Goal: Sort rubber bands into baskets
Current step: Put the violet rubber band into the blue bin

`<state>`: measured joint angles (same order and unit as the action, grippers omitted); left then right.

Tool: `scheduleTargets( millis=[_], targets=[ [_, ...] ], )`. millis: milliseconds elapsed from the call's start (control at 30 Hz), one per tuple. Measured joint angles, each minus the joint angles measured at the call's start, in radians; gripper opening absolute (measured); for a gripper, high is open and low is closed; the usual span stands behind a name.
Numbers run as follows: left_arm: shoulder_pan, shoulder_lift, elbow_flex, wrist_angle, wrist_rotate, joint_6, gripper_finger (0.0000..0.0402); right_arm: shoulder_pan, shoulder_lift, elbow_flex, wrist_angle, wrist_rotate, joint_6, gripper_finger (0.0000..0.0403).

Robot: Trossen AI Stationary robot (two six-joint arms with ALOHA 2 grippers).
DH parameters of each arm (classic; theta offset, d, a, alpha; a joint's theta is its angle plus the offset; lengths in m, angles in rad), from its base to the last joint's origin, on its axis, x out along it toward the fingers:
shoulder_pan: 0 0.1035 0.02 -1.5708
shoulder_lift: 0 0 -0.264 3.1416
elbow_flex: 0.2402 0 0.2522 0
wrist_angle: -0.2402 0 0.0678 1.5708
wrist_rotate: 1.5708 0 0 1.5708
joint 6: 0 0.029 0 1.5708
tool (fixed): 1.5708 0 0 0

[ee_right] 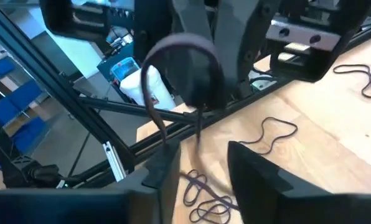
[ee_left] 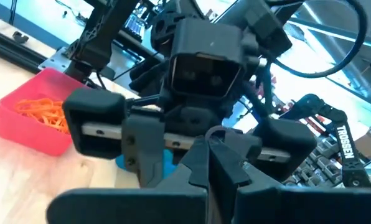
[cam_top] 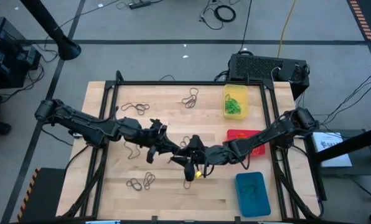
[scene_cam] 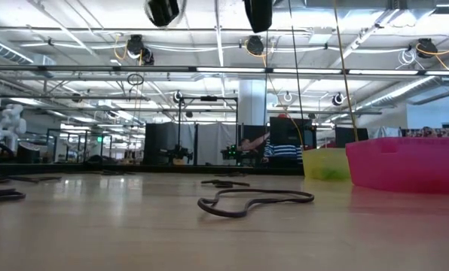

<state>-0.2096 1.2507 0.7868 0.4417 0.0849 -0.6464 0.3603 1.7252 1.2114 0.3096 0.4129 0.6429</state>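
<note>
High view: the left gripper (cam_top: 180, 151) and right gripper (cam_top: 190, 157) meet at the middle of the pale wooden tabletop (cam_top: 111, 186). The left clenches a dark rubber band (ee_right: 184, 68); the right's fingers (ee_right: 167, 165) stand parted beside it. Bare wood lies toward the near edge. The red plastic basket (cam_top: 243, 135), yellow plastic basket (cam_top: 235, 101) and blue plastic basket (cam_top: 253, 193) line the right edge. A black box (cam_top: 260, 67) sits beyond the far edge.

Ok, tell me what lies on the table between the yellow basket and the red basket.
Nothing: in the high view the wood between the yellow basket and the red basket is bare. The right arm's links cross the red basket's middle.
</note>
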Motion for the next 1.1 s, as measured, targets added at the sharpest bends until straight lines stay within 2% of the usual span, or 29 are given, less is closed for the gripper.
scheduleTargets(
  millis=[67,167,233,433,600,700,867,1100],
  targets=[
    [0.0,0.0,0.0,-0.011,0.0,0.0,0.0002,0.0,0.0,0.0,0.0,0.0,-0.004,0.0107],
    [0.0,0.0,0.0,-0.033,-0.005,0.001,0.0016,0.0,-0.005,0.0,-0.011,0.0,-0.048,0.0035],
    [0.0,0.0,0.0,-0.068,-0.007,0.001,0.0031,0.003,-0.014,0.0,-0.017,-0.001,-0.079,0.0011],
    [0.0,0.0,0.0,-0.143,-0.008,0.008,0.0085,0.021,-0.066,0.0,-0.128,-0.02,-0.047,0.0002],
    [0.003,0.0,-0.001,-0.137,-0.004,0.008,0.0134,0.064,-0.144,0.0,-0.282,-0.021,0.005,0.0001],
    [0.019,0.0,-0.001,-0.14,0.069,0.002,0.0155,0.098,-0.187,0.0,-0.404,-0.024,0.058,0.0001],
    [0.065,0.0,-0.001,-0.175,0.251,-0.002,0.0161,0.168,-0.251,0.0,-0.579,-0.031,0.214,0.0],
    [0.122,-0.001,-0.001,-0.315,0.278,-0.029,0.0162,0.293,-0.27,0.0,-0.738,-0.159,0.511,0.0]
  ],
)
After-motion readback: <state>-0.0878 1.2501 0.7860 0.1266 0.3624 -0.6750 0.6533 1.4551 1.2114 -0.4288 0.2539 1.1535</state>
